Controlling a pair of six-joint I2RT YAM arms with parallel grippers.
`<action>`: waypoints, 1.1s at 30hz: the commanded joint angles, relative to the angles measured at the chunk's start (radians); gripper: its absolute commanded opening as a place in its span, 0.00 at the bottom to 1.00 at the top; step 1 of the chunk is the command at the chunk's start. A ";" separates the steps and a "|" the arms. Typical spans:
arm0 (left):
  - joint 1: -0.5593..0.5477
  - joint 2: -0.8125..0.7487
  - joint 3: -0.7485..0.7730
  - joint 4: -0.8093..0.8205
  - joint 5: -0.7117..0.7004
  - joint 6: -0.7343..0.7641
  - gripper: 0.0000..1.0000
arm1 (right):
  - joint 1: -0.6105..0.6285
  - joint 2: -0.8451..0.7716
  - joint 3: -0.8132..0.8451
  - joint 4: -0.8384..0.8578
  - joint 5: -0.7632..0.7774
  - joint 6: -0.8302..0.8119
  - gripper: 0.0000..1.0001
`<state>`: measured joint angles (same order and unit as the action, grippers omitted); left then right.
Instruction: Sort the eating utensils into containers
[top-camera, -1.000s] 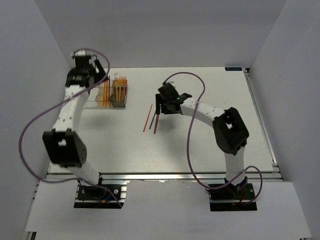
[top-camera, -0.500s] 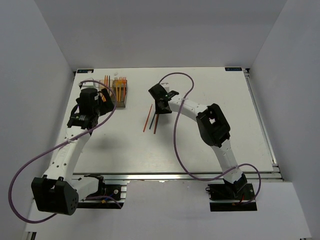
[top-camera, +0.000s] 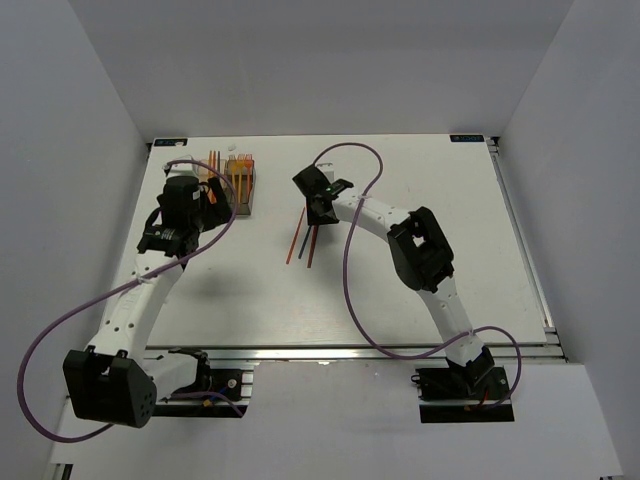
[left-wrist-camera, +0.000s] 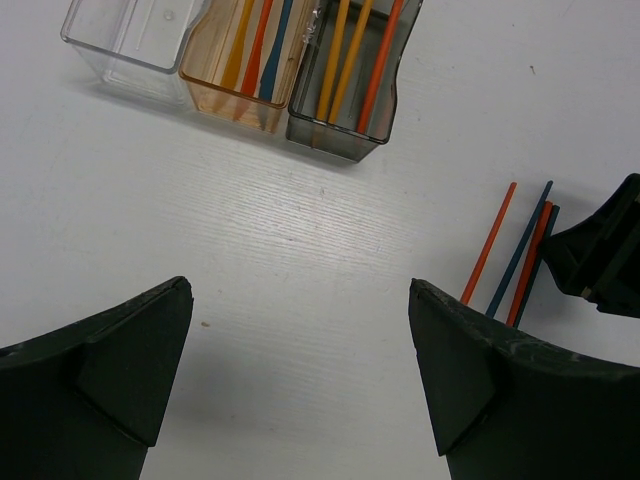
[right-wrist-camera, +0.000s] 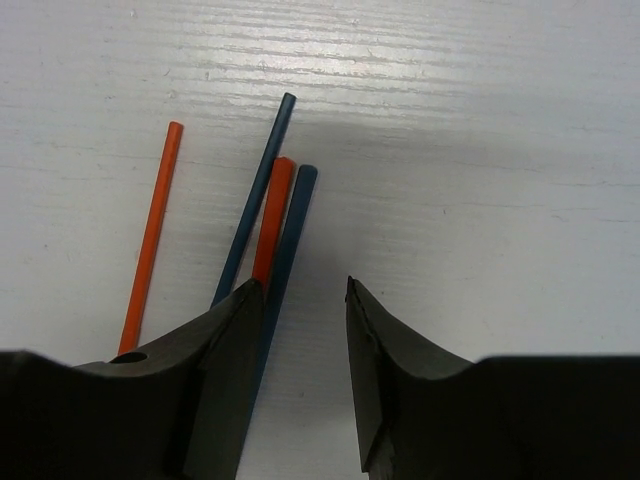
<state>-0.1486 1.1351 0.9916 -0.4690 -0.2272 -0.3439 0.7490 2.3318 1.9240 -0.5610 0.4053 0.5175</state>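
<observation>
Containers (left-wrist-camera: 225, 85): three joined boxes, one clear (left-wrist-camera: 130, 35), one tan-orange, one smoky grey (left-wrist-camera: 340, 135).
Utensils in tan-orange box (left-wrist-camera: 258, 45): three.
Utensils in grey box (left-wrist-camera: 380, 60): three.
Loose sticks (right-wrist-camera: 272, 215) on tabletop (left-wrist-camera: 300, 230): four, two orange-red (right-wrist-camera: 150, 240), two dark blue (right-wrist-camera: 264, 165).

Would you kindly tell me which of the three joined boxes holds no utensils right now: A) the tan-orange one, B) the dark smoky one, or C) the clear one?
C: in the left wrist view the clear box shows only its bare bottom, while the tan-orange box and the dark smoky box each hold several sticks.
</observation>
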 joint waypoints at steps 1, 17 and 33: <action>-0.006 -0.008 -0.010 0.013 0.011 0.013 0.98 | -0.004 0.018 0.052 -0.016 0.021 0.010 0.44; -0.011 0.002 -0.013 0.013 0.034 0.017 0.98 | -0.040 0.054 -0.022 0.038 -0.059 0.032 0.36; -0.012 0.005 0.002 0.022 0.222 -0.046 0.98 | -0.068 -0.165 -0.337 0.131 -0.161 -0.014 0.00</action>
<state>-0.1555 1.1538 0.9894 -0.4755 -0.1238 -0.3553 0.6888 2.2272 1.6920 -0.3729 0.3153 0.5713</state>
